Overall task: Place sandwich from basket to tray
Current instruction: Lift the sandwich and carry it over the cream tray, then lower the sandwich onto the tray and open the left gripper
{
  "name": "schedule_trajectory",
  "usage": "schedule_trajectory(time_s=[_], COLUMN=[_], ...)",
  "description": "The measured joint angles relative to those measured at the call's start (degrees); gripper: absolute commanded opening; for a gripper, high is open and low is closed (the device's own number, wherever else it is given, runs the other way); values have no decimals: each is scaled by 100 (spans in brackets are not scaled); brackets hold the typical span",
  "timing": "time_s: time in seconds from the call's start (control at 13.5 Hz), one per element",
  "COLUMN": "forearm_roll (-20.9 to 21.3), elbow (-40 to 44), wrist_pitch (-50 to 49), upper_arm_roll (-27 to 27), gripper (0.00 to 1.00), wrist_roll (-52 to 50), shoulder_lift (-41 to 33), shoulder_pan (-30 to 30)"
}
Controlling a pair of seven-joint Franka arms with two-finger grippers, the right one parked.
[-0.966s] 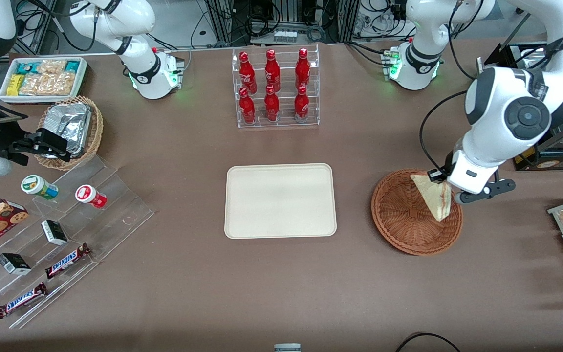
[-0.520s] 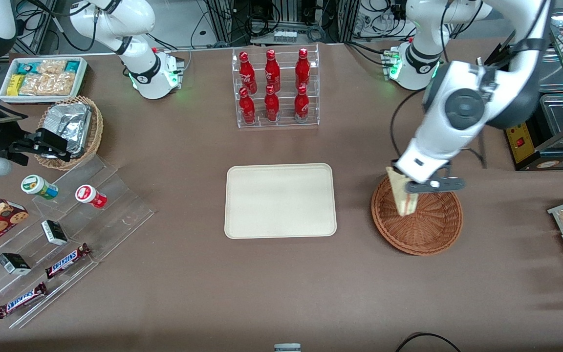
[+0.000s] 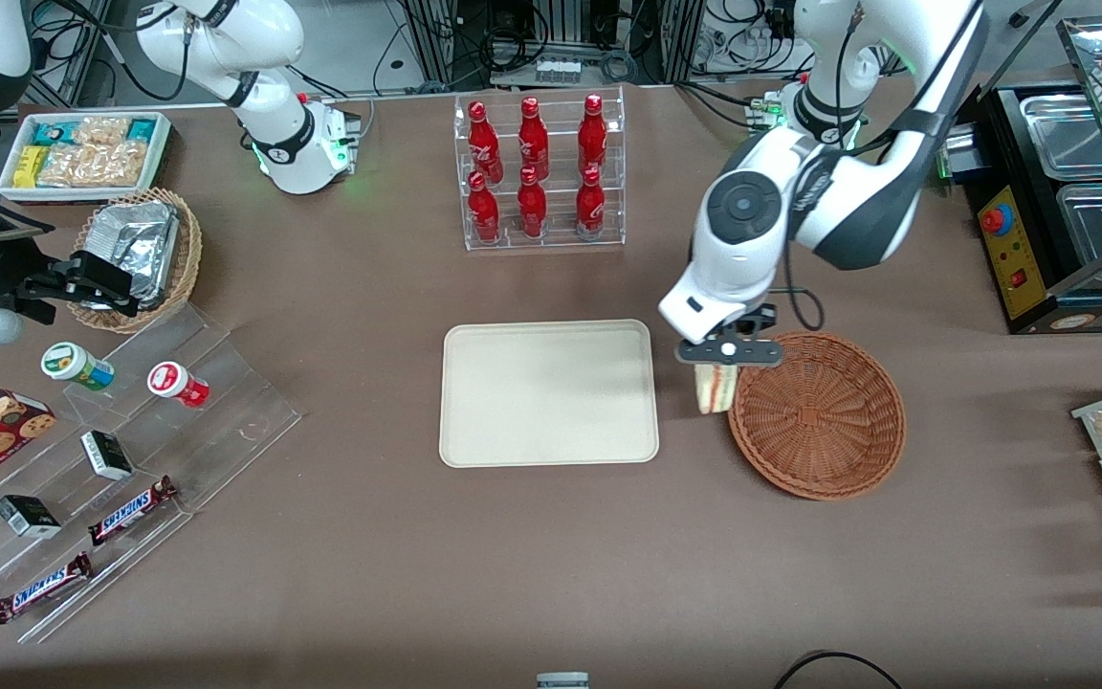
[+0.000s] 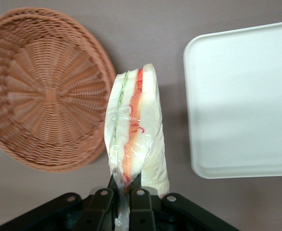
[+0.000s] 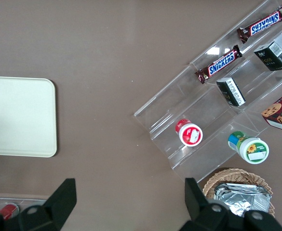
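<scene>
Transfer step, mid-carry. The fingers [image 4: 137,195] of the gripper [image 3: 725,356] pinch one end of the wrapped sandwich [image 4: 136,132], which hangs clear above the bare tabletop [image 3: 551,536] in the gap between the basket [image 3: 819,459] and the tray [image 3: 474,450]. The basket holds nothing; the tray is bare. By judgement, the next move calls for sideways travel until the sandwich is over the tray, then lowering onto it before the fingers part.

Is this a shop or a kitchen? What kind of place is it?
Probably a pretend snack shop in a robot lab: red bottles in a rack, chocolate bars on clear steps. The pincer, shut on a sandwich, hangs between basket and tray.
</scene>
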Motion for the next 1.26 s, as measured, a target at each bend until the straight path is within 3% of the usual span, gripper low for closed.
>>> schedule_trajectory(time_s=[0.22,0.45,0.82,1.26], forearm_roll=[104,694,1633,1973], elbow=[407,646,1169,1490], wrist_pitch=[0,1,7,1], upper_arm_roll=[-403,-740,-800,-798], gripper=[0,0,0,0], wrist_roll=[-722,-1436,-2421,-2452], shoulder_lift=[510,1023,1826,2241], shoulder_pan=[-115,-229,-856,-1092])
